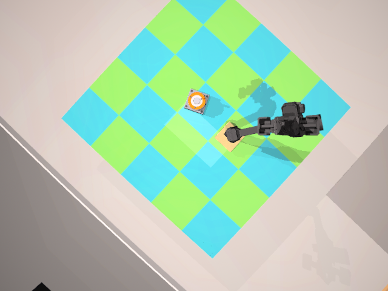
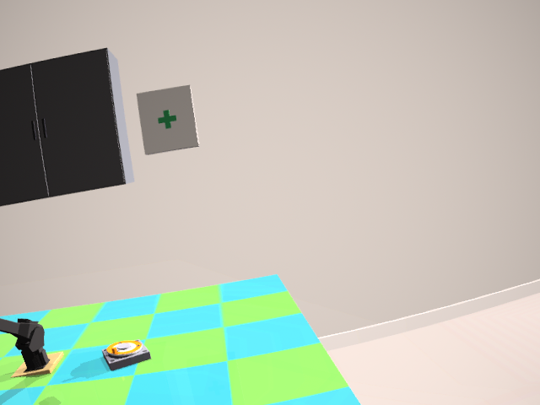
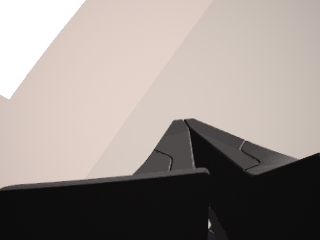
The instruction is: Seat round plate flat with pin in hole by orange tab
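Note:
The round plate (image 1: 189, 100) (image 2: 138, 347), orange around a white middle, sits over the post (image 1: 196, 100) on the square grey base (image 1: 202, 111) (image 2: 131, 361). In the exterior view a gap shows under part of its rim, and a small upright orange tab (image 2: 114, 350) stands at its left side. The pin and the hole are too small to tell. My gripper (image 3: 183, 129) is shut and empty, its fingertips together in the wrist view. It is well away from the plate, on the arm's side in the top view; the plate is not in the wrist view.
The black arm (image 1: 248, 130) (image 2: 34, 344) rises from a tan mounting plate (image 1: 230, 147) (image 2: 54, 361) near the base and reaches right in the top view. The checkered table top (image 1: 210, 216) (image 2: 278, 375) lies beneath. A dark cabinet (image 2: 78, 126) hangs on the back wall.

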Controlling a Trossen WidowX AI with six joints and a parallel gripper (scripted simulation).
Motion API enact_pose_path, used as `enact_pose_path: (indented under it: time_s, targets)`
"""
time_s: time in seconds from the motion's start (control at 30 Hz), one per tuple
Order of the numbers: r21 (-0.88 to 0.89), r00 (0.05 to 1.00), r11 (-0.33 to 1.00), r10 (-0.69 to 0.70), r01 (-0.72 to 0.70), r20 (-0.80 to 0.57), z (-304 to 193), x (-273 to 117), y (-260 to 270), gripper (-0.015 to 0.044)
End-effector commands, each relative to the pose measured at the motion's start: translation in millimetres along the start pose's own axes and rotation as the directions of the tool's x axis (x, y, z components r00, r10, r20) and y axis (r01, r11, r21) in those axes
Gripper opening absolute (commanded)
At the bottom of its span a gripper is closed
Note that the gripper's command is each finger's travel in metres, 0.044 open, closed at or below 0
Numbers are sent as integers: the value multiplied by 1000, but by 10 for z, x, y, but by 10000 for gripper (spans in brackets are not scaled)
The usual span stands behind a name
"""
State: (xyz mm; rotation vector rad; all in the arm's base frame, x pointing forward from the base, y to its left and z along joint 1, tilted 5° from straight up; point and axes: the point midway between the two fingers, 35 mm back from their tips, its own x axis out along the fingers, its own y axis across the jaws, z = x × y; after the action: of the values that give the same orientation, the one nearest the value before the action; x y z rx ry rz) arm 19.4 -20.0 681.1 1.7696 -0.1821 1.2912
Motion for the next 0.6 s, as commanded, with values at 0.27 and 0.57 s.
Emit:
enact_pose_path:
  time_s: [0.27, 0.57]
  targets:
    - [-504, 864, 722, -492, 475, 110, -66, 436, -1935, 0]
    - [-657, 589, 280, -746, 700, 310, 519, 219, -3220, 0]
